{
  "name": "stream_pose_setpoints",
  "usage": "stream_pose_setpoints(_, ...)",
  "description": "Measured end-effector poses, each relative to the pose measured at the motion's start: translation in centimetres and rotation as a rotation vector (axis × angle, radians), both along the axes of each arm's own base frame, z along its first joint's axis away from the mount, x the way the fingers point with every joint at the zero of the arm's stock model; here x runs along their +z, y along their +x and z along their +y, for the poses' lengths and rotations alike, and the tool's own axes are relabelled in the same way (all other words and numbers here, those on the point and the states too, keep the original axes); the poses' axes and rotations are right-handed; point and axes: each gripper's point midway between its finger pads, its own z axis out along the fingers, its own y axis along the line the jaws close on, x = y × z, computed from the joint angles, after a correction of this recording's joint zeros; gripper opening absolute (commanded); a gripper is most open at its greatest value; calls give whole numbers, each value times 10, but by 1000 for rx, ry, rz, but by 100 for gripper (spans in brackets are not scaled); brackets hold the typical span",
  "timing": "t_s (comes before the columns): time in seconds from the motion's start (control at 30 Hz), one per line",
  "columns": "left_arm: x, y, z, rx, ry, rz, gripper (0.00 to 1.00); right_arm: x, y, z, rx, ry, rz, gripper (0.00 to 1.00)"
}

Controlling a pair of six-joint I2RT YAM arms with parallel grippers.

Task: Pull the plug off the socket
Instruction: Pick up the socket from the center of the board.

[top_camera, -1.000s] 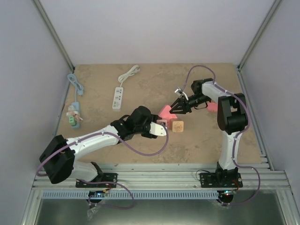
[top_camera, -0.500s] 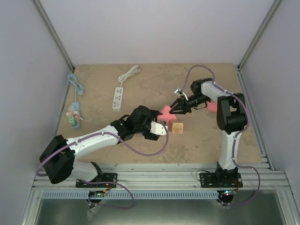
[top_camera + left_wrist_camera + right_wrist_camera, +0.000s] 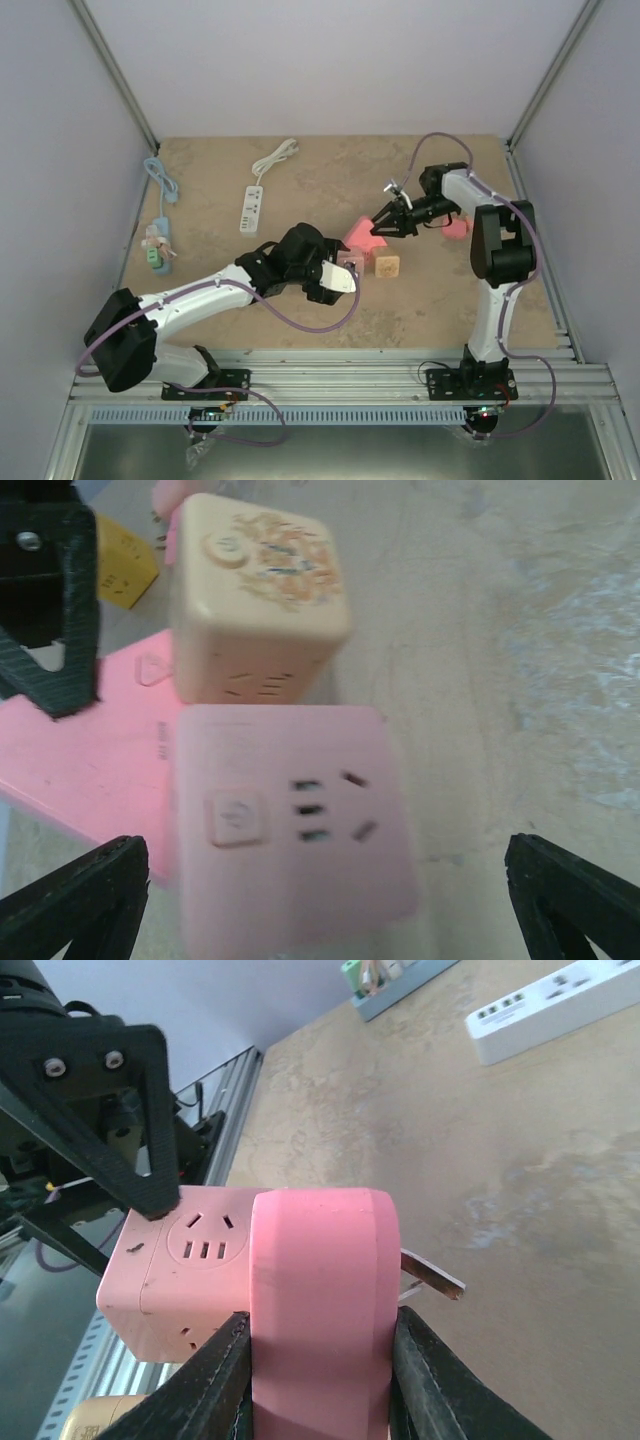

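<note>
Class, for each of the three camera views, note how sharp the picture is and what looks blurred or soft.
Left wrist: soft all over, pink socket cube and cream cube smeared at their edges. Right wrist: pink plug crisp, its prongs distinct. Top external: sharp, evenly lit, faint shadows on the table.

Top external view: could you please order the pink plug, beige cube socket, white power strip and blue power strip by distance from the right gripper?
1. Pink plug, held in the right gripper.
2. Beige cube socket, just nearer the bases.
3. White power strip, left of centre.
4. Blue power strip, far left edge.
</note>
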Motion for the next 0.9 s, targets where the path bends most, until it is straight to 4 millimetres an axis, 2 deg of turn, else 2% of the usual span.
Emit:
stream_pose_setpoints(0.17, 3, -11, -1, -48, 4, 44, 100, 7, 14, -20, -59, -4, -48, 1)
stream_pose_setpoints(0.3, 14, -5, 1, -14, -39, 102, 100, 11, 14, -23, -72, -15, -86, 1)
stream_pose_setpoints(0.37, 31, 11, 4, 34, -89, 127, 100, 12, 11, -23, -75, -23, -100, 1)
stream_pose_setpoints(0.5, 85, 58, 15, 151, -239, 156, 100, 14, 8, -24, -81, -37, -136, 1)
stream_pose_setpoints(0.63, 114, 84, 19, 191, -334, 228, 100, 19, 6, -24, -84, -45, -189, 0)
stream_pose_setpoints(0.73, 112, 90, 11, 176, -350, 313, 100, 24, 3, -22, -79, -43, -224, 0)
stream_pose_setpoints(0.9, 84, 88, -5, 141, -313, 498, 97, 36, -4, -16, -64, -33, -284, 0)
